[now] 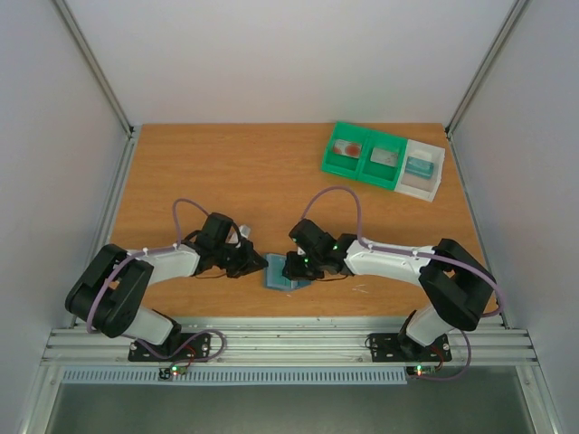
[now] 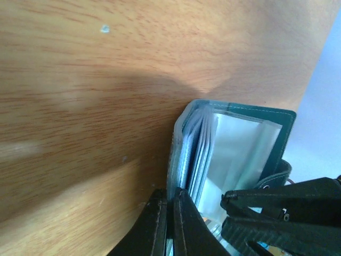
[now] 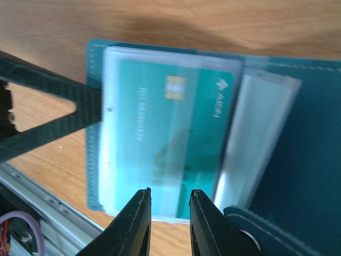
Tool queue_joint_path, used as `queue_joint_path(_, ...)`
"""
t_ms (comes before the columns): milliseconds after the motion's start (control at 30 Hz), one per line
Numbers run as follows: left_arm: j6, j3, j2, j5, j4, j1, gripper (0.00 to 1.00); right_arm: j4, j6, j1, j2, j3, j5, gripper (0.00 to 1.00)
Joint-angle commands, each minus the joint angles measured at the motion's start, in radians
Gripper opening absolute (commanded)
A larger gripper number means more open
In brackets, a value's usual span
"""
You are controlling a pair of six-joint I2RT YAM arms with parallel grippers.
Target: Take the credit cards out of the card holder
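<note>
The card holder (image 1: 282,279) lies open near the table's front edge, between both arms. In the left wrist view its blue-green cover (image 2: 279,128) stands up from the wood, with clear sleeves (image 2: 240,152) fanned inside. My left gripper (image 2: 170,196) is shut on the cover's near edge. The right wrist view shows a teal card with a gold chip (image 3: 170,117) in the top sleeve. My right gripper (image 3: 170,193) hovers at that sleeve's near edge, jaws narrowly open with nothing between them. A reddish credit card (image 1: 347,148) lies in the green tray.
The green two-compartment tray (image 1: 365,172) and a white tray (image 1: 434,176) stand at the back right, each with a small flat piece inside. An aluminium rail (image 1: 289,344) runs along the front edge. Grey walls close both sides.
</note>
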Motion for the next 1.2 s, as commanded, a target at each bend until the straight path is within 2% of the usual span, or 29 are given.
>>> queue_joint_path(0, 0.022, -0.016, -0.018, -0.043, -0.026, -0.004, 0.04, 0.068, 0.024, -0.018, -0.004, -0.046, -0.03, 0.23)
queue_joint_path(333, 0.06, -0.006, -0.029, -0.104, -0.121, -0.004, 0.04, 0.175, 0.046, -0.065, -0.017, -0.164, -0.071, 0.2)
queue_joint_path(467, 0.126, 0.03, -0.032, -0.196, -0.237, -0.004, 0.05, 0.227, 0.055, -0.075, -0.013, -0.197, -0.098, 0.19)
queue_joint_path(533, 0.156, 0.059, -0.038, -0.212, -0.289, -0.004, 0.08, 0.243, 0.06, -0.075, -0.015, -0.205, -0.112, 0.18)
queue_joint_path(767, 0.171, 0.129, -0.13, -0.2, -0.397, -0.004, 0.31, 0.27, 0.069, -0.075, -0.023, -0.2, -0.144, 0.18)
queue_joint_path(900, 0.159, 0.158, -0.177, -0.205, -0.425, -0.004, 0.38, 0.255, 0.07, -0.075, -0.019, -0.175, -0.154, 0.18)
queue_joint_path(1033, 0.153, 0.166, -0.187, -0.161, -0.405, -0.004, 0.38, 0.256, 0.069, -0.075, -0.023, -0.158, -0.157, 0.18)
queue_joint_path(1167, 0.123, 0.124, -0.16, -0.089, -0.28, -0.004, 0.27, 0.266, 0.071, -0.076, -0.008, -0.146, -0.16, 0.18)
